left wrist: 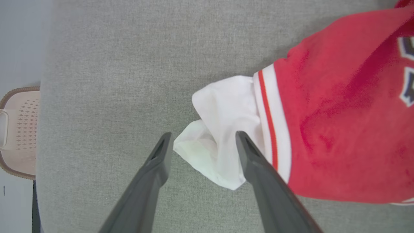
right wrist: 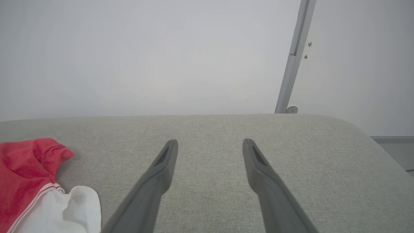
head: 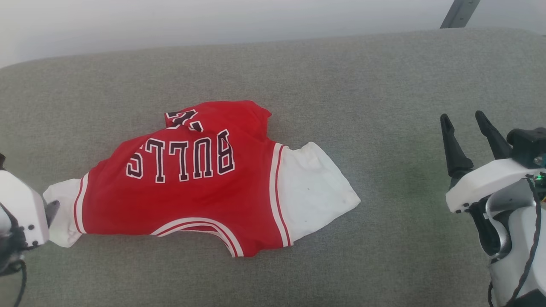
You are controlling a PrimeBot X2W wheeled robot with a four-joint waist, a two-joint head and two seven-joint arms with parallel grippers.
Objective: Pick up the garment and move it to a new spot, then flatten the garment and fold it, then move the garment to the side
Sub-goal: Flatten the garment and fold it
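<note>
Your garment (head: 192, 192) lies crumpled near the middle of the grey fabric-covered tabletop (head: 384, 85) in the head view, set a little toward 9 o'clock. Its "BULLS" lettering (head: 183, 160) reads upside down to you, and part of a number is folded over at its 12 o'clock edge. A broad white panel (head: 315, 192) spreads from the red body toward 3 o'clock, a smaller bunched white panel (head: 64, 213) sticks out toward 9 o'clock, and the curved red-and-white striped trim runs along the 6 o'clock edge. Your left gripper (left wrist: 203, 134) sits at about 8 o'clock in the head view, right at that bunched white end. In the left wrist view its fingers (left wrist: 155, 168) are spread wide with the white corner lying between them, but you cannot tell whether either finger touches the cloth. Your right gripper (head: 462, 115) is at 3 o'clock in the head view, well apart from the garment, its fingers spread wide with nothing between them. In the right wrist view the right gripper (right wrist: 210, 140) hangs over bare grey fabric, with the garment's red and white edge at 8 o'clock. A grey pole (right wrist: 292, 64) stands against the pale wall at 1 o'clock there, and a beige perforated plastic piece (left wrist: 19, 129) shows at 9 o'clock in the left wrist view.
</note>
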